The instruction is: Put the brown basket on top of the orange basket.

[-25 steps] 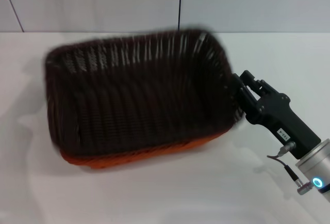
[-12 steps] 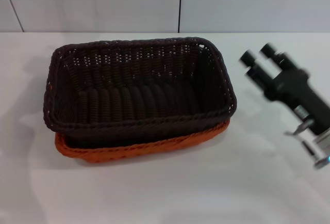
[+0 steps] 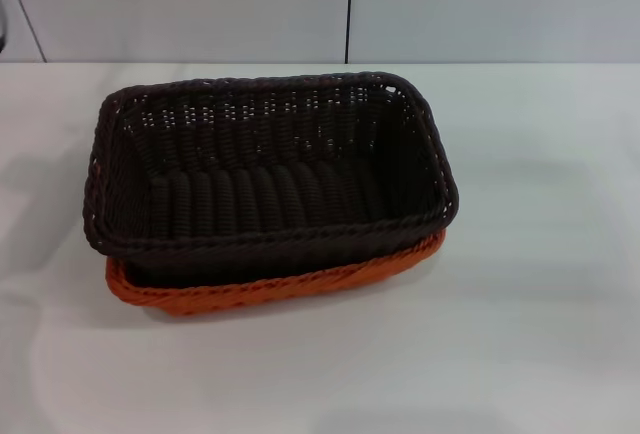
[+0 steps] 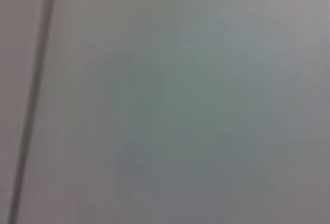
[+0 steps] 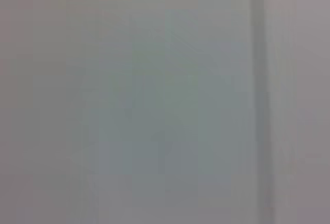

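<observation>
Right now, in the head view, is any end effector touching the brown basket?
No. The brown basket sits nested on the orange basket with no end effector in view.

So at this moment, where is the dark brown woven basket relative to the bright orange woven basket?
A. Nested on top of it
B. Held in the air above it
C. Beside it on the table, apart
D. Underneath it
A: in the head view the dark brown woven basket sits in the bright orange woven basket, whose rim shows only below it, with no gripper in view.
</observation>
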Controlling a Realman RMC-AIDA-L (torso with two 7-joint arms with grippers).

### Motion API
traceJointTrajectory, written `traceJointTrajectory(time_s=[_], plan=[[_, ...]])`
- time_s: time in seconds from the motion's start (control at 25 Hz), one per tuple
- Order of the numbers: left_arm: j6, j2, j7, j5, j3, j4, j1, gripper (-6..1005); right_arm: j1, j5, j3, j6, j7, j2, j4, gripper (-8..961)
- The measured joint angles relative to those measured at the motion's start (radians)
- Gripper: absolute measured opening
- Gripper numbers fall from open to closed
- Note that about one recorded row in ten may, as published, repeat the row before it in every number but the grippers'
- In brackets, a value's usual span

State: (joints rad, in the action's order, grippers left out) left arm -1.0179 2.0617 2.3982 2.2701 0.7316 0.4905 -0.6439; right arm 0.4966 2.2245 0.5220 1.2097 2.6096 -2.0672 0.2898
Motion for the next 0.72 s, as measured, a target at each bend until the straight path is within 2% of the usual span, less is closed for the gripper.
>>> traceJointTrajectory(time_s=[0.08,0.12,0.16,0.28,0.36,0.4,0.72], plan=[[-0.084,0.001,0.036,0.072,0.0,-0.052,0.041,846,0.015,0.034,-0.046,-0.09,0.046,0.006,0.03,666],[-0.084,0.001,0.036,0.072,0.0,-0.052,0.041,846,0.023,0.047,-0.062,-0.122,0.066,0.011,0.037,666],[-0.175,0.003,0.077,0.114,0.0,-0.106,0.082,846,0.036,0.062,-0.08,-0.16,0.09,0.017,0.044,666],[-0.253,0.005,0.142,0.146,0.0,-0.175,0.116,846,0.071,0.084,-0.111,-0.229,0.129,0.032,0.045,666],[-0.253,0.005,0.142,0.146,0.0,-0.175,0.116,846,0.093,0.086,-0.132,-0.255,0.132,0.039,0.045,666],[-0.309,0.006,0.201,0.185,-0.001,-0.24,0.137,846,0.106,0.087,-0.145,-0.266,0.133,0.042,0.044,666],[-0.331,0.006,0.224,0.217,-0.001,-0.286,0.155,847,0.173,0.096,-0.168,-0.315,0.151,0.045,0.033,667]])
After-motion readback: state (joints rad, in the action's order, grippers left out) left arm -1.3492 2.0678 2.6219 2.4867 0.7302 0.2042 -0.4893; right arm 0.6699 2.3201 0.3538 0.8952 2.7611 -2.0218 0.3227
